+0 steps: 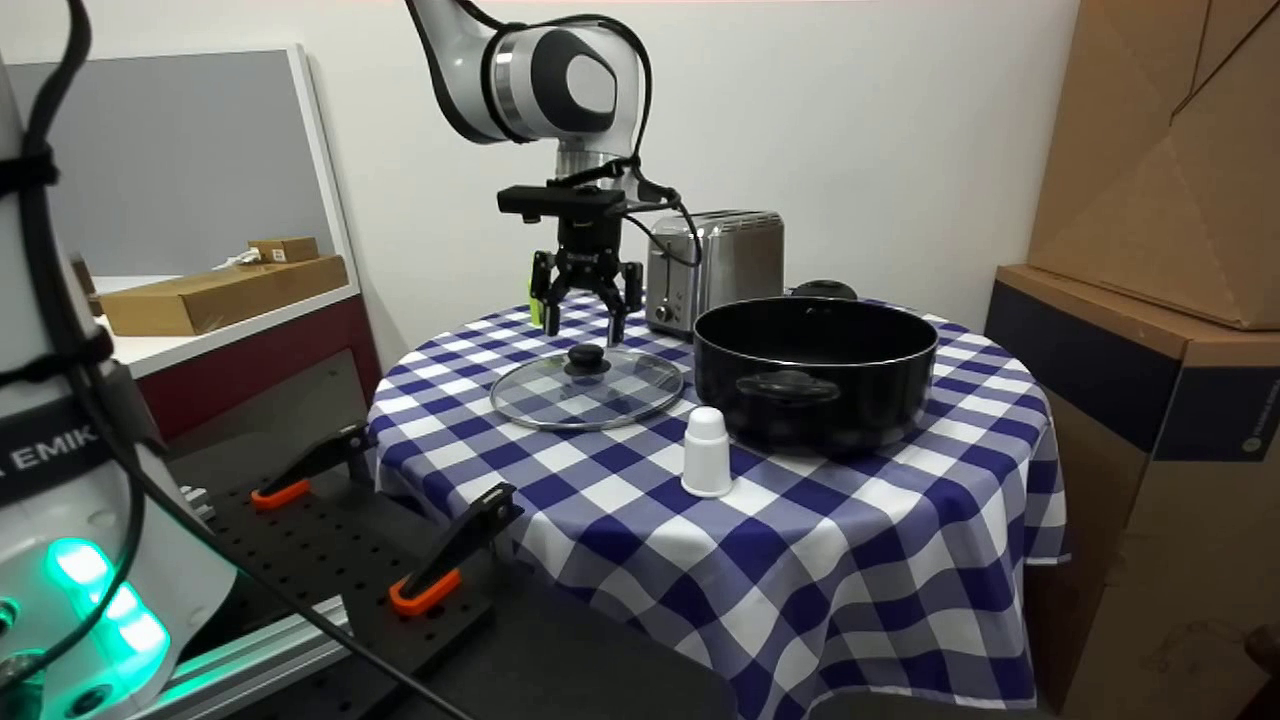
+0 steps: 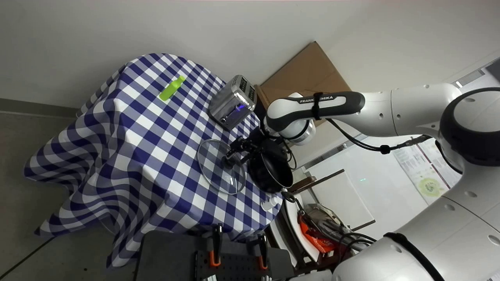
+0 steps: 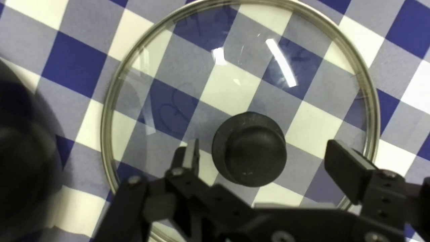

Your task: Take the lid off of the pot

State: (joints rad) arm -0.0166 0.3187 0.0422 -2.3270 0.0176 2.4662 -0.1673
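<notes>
Gripper [image 3: 262, 149], nearest wrist cam, is hovering over glass lid [image 1: 590, 398] w/ fingers [image 3: 349, 171] spread apart, knob [image 3: 253, 154] showing btwn them in wrist view. Lid is lying flat on checked cloth [image 1: 640, 520], just beside blk pot [image 1: 862, 402], which is standing upright.

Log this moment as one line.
lid: on cloth, beside pot, knob up | pot: uncovered | fingers: open, above lid, holding nothing

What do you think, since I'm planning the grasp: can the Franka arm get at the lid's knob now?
Probably yes: the open tool hangs above the knob, with nothing seen between them; the pot stands to one side.
</notes>
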